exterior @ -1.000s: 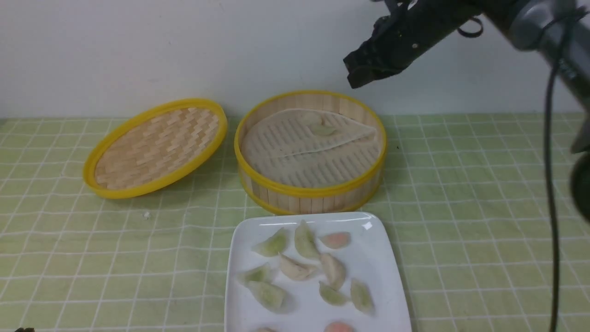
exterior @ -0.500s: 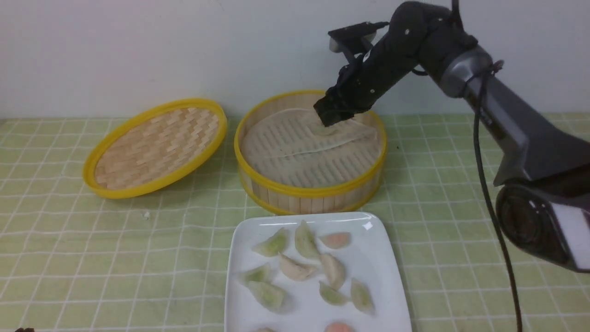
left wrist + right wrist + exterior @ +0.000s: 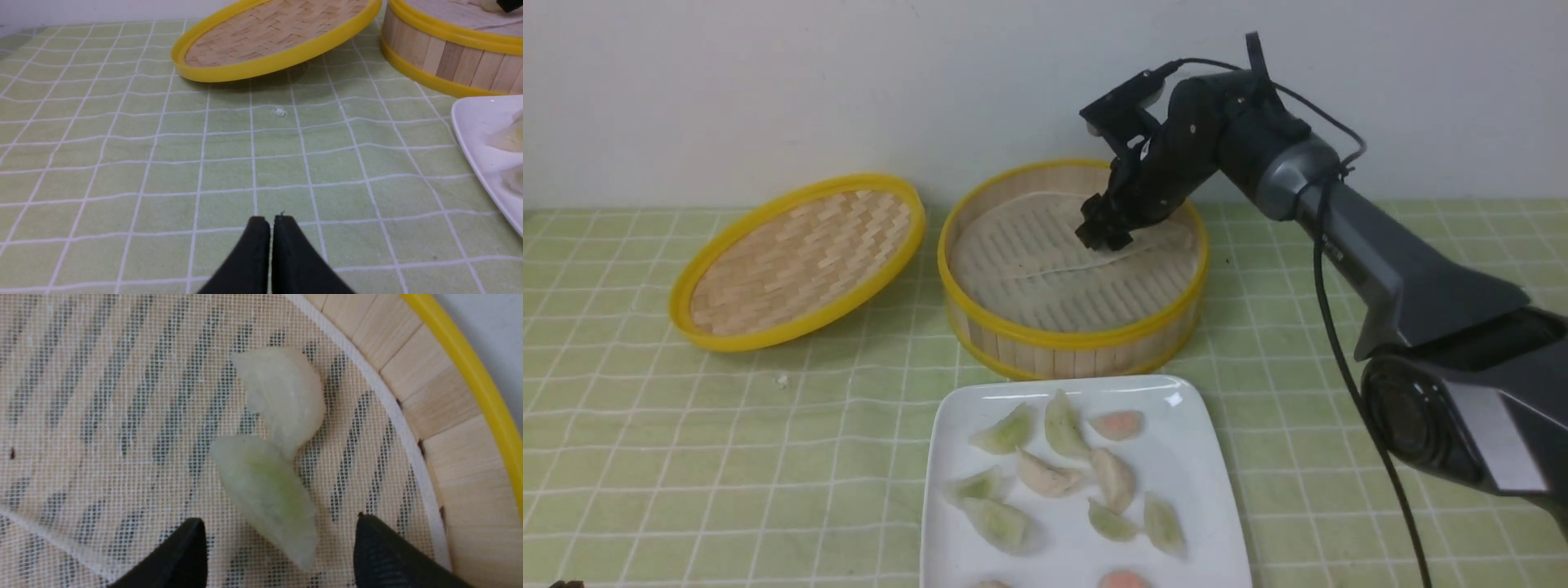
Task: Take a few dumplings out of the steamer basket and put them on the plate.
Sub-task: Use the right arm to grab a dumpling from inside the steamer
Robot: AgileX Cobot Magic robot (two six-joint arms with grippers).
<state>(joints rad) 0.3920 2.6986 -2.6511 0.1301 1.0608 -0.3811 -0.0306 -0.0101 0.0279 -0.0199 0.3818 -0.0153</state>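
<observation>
The steamer basket [image 3: 1072, 335] stands mid-table with a pale liner sheet [image 3: 1045, 278]. My right gripper [image 3: 1104, 233] is down inside it at the far side, open. In the right wrist view my right gripper [image 3: 280, 539] straddles a pale green dumpling [image 3: 265, 490]; a whitish dumpling [image 3: 282, 392] touches it beyond. The white plate [image 3: 1201, 457] in front of the basket holds several dumplings [image 3: 1045, 474]. My left gripper [image 3: 269, 222] is shut and empty, low over the cloth, left of the plate [image 3: 478, 134].
The shallow woven lid [image 3: 800, 257] lies tilted left of the basket, also in the left wrist view [image 3: 273, 36]. A small white crumb [image 3: 279, 112] lies on the green checked cloth [image 3: 686, 457]. The wall is close behind the basket.
My right arm has swung down from high at the right and lowered its gripper into the basket over the two dumplings. The plate, lid and basket have not moved.
</observation>
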